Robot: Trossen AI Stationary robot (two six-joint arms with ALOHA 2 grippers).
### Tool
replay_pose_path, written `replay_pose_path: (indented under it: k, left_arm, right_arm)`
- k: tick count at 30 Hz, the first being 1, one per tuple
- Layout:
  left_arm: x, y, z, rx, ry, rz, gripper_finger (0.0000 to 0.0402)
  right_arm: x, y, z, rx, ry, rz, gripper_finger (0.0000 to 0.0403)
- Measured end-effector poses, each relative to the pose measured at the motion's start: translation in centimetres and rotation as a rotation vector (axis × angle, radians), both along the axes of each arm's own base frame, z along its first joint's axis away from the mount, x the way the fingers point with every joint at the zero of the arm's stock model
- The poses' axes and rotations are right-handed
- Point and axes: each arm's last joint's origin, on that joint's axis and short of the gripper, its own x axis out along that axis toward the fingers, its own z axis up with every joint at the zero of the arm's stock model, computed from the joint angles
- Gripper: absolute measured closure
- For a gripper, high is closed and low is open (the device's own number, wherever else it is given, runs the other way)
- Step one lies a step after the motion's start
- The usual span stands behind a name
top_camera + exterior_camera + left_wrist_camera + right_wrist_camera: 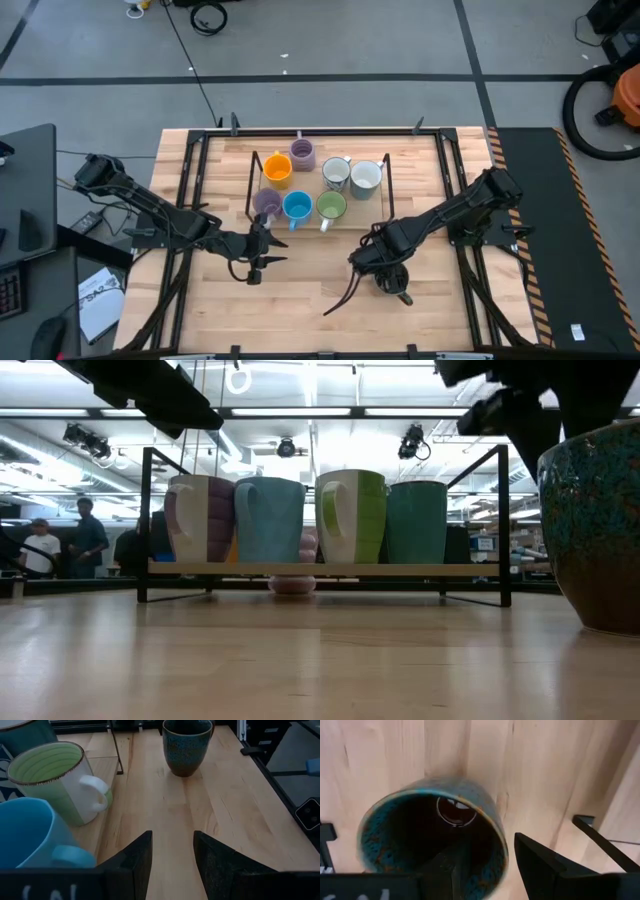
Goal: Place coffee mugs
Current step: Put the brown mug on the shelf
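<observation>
Right gripper (485, 870) spread astride rim of dark mug (432, 837), lower centre-right on surface (300, 300); better to pinch wall firmly, lift straight, keep clear of rack (318, 185); left gripper (172, 865) spread, empty.

Bright ceiling lights (300, 410) glare in the low view; the dark mug (432, 837) is motion-blurred up close.

Light wooden table (200, 300), black wire rack (252, 178) of mugs at its back, dark speckled mug (186, 747) in front
</observation>
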Motion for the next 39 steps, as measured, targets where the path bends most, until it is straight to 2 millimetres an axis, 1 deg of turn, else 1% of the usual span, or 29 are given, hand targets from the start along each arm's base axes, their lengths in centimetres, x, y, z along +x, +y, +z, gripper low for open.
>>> replay_pose_path:
  k: [11,18,31,39]
  left_arm:
    - [0.0,0.0,0.0,-0.005,0.000,0.002,0.0251]
    - [0.0,0.0,0.0,-0.005,0.000,0.002,0.0251]
    - [0.0,0.0,0.0,-0.005,0.000,0.002,0.0251]
    - [0.0,0.0,0.0,-0.005,0.000,0.002,0.0251]
  right_arm:
    - [0.0,0.0,-2.6,0.030,-0.029,0.023,0.0244]
    - [-0.3,-0.1,-4.2,0.037,-0.040,0.030,0.0261]
    - [-0.3,-0.1,-4.5,0.038,-0.043,0.051,0.0310]
    - [0.0,-0.7,-4.5,0.075,-0.027,0.036,0.0330]
